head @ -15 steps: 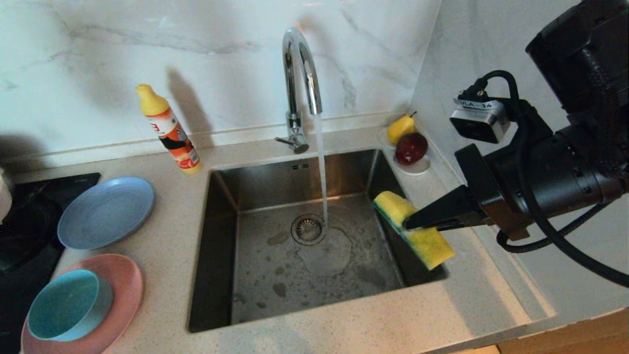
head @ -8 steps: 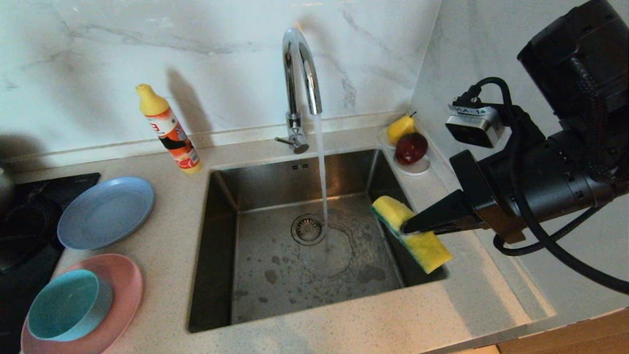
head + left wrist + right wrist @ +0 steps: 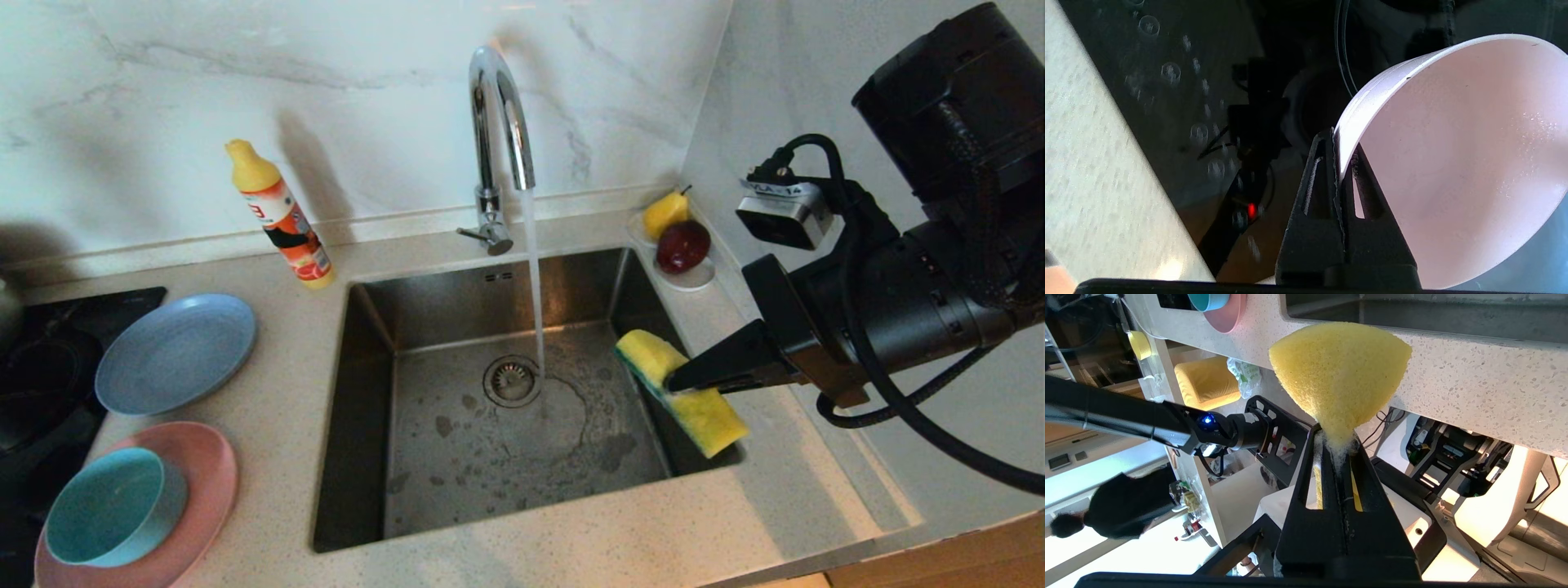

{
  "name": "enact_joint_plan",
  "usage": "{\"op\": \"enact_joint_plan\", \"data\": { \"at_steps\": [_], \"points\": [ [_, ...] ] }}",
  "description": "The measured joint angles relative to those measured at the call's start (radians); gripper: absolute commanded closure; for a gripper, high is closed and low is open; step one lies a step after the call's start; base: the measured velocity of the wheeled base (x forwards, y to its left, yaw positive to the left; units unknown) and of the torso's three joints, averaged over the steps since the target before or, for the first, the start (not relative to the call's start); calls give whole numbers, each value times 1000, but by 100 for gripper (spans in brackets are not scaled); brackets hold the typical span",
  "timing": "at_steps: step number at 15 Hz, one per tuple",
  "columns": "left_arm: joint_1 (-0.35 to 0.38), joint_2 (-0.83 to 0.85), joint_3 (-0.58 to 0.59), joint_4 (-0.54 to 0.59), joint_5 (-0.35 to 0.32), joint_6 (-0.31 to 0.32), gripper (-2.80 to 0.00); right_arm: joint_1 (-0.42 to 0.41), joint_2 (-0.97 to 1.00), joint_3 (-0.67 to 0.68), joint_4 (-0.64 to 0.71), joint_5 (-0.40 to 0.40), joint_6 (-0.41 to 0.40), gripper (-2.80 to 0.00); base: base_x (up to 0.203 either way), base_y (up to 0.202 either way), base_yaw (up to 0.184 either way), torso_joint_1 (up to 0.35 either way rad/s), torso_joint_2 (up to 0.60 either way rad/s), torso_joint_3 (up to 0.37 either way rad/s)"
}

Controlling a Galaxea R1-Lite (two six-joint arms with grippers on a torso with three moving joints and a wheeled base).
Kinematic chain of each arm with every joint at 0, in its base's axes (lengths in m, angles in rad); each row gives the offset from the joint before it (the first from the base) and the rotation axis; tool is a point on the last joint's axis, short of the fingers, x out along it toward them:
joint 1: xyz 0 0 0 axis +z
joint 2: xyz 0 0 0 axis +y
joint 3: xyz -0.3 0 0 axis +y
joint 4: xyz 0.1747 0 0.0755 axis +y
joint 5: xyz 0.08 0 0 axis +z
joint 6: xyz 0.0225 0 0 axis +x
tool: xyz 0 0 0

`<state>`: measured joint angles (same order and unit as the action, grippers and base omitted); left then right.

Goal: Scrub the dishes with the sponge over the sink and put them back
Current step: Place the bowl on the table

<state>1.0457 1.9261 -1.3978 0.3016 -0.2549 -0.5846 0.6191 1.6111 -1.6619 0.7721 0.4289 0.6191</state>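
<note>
Since the earlier head views, the right tool and its yellow sponge have barely moved; a pale shape at the left edge of the oldest view is no longer visible. Nothing else is displaced.

The right tool is clamped on the sponge at mid-length, so that both ends stand free, and is held over the right rim of the steel sink, near but clear of the stream from the running tap. This position is judged a waiting one, ready for a dish to be brought in.

The left tool lies outside the head view. In the left wrist view it is closed on the rim of a pale pink-white bowl, pinched at the edge so the inside stays open for scrubbing; the bowl is held tilted above a dark glass hob.

Resting on the surface left of the sink are a blue-grey plate and a pink plate, with a teal bowl set on the pink plate. A detergent bottle stands behind them.
</note>
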Motion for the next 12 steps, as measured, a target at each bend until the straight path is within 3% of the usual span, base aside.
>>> {"op": "enact_joint_plan", "data": {
  "at_steps": [12],
  "points": [
    [-15, 213, -163, 1, -2, -17, 0, 1, 0, 1, 0, 9, 1, 0, 0, 0, 0, 0, 0, 0]
  ]
}}
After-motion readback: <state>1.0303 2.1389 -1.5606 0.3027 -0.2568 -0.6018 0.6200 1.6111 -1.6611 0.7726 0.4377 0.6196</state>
